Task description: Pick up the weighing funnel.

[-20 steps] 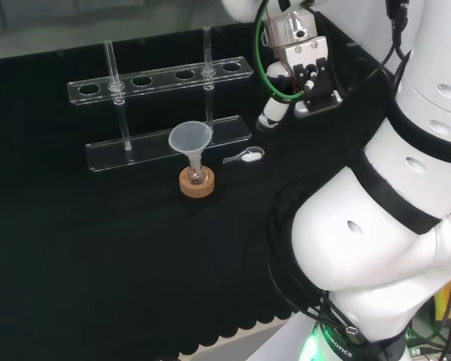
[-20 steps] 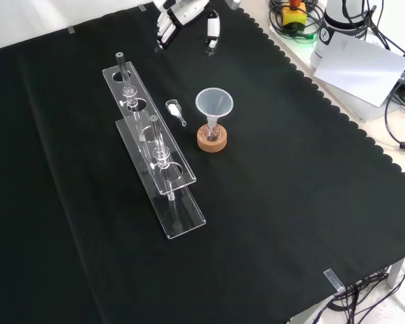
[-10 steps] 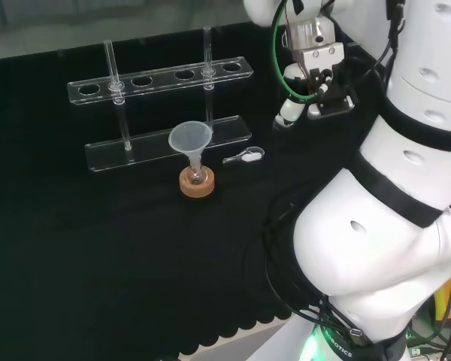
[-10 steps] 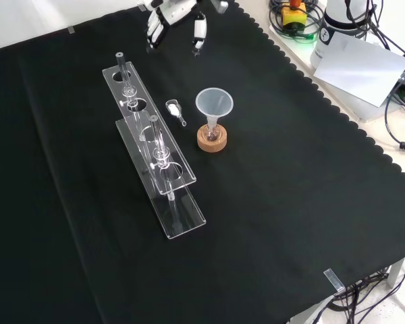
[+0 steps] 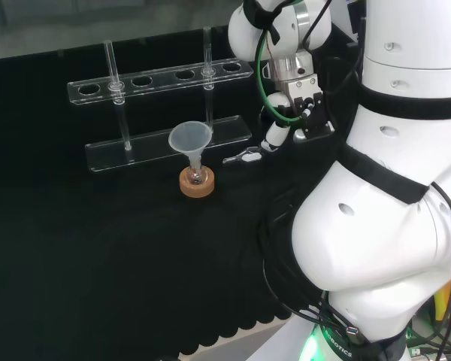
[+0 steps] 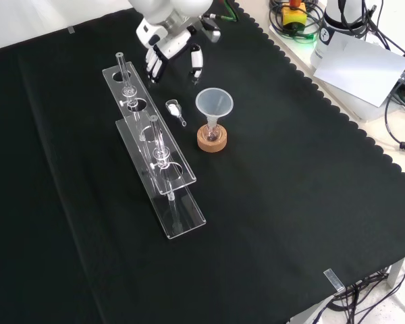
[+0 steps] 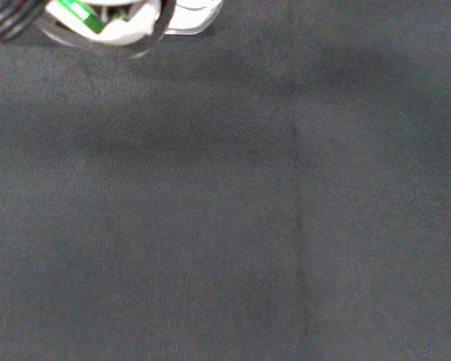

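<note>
In the front view the hand (image 6: pixel 170 42) hangs over the far part of the black surface (image 6: pixel 290 202), fingers (image 6: pixel 196 62) spread and straight, holding nothing. The weighing funnel (image 6: pixel 175 109) lies just nearer, between the clear tube rack (image 6: pixel 185 209) and the funnel (image 6: pixel 214 103)

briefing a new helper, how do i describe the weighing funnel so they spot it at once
In the front view, find the long clear tube rack and the big funnel on its cork ring. Between them lies the weighing funnel: a small clear scoop with a short stem, lying flat, not standing.
</note>
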